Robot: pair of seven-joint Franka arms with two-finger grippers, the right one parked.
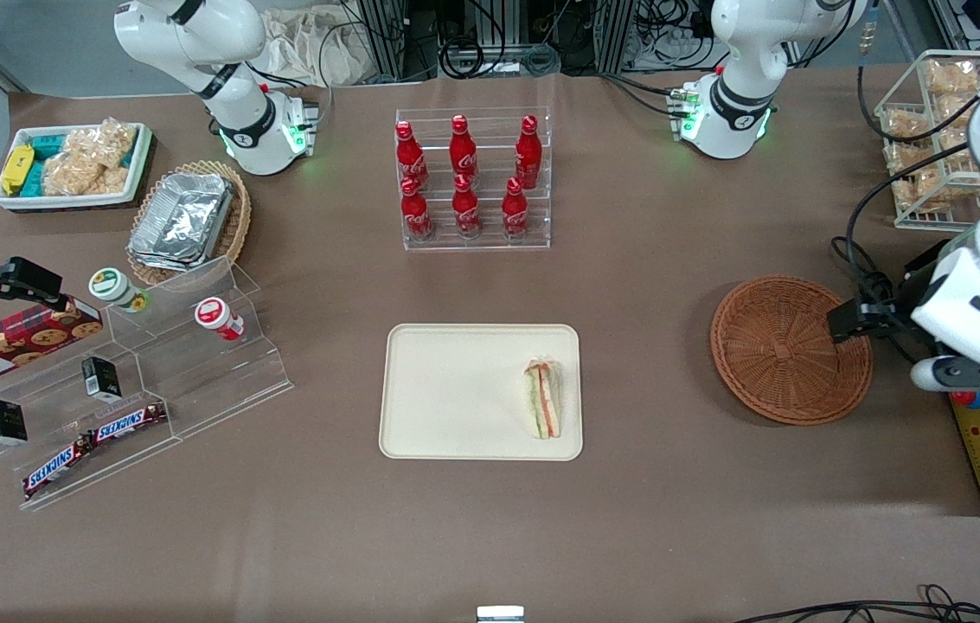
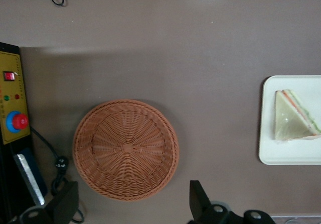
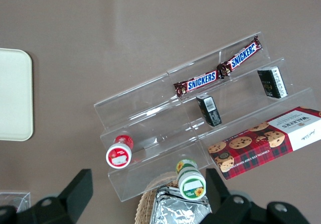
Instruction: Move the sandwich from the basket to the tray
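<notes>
On the brown table, the wrapped triangular sandwich (image 1: 545, 399) lies at the cream rectangular tray's (image 1: 455, 398) edge nearest the round reddish-brown wicker basket (image 1: 779, 346), above which the left gripper (image 2: 131, 204) hangs open, holding nothing.

The sandwich (image 1: 544, 399) lies on the tray (image 1: 455, 389), near the tray's edge that faces the basket (image 1: 779, 355). The basket sits on the table (image 1: 628, 519) toward the working arm's end, apart from the tray. The gripper (image 2: 131, 204) hangs above the table just beside the basket, fingers spread wide. The bottle rack (image 1: 472, 180) stands farther from the front camera than the tray.
</notes>
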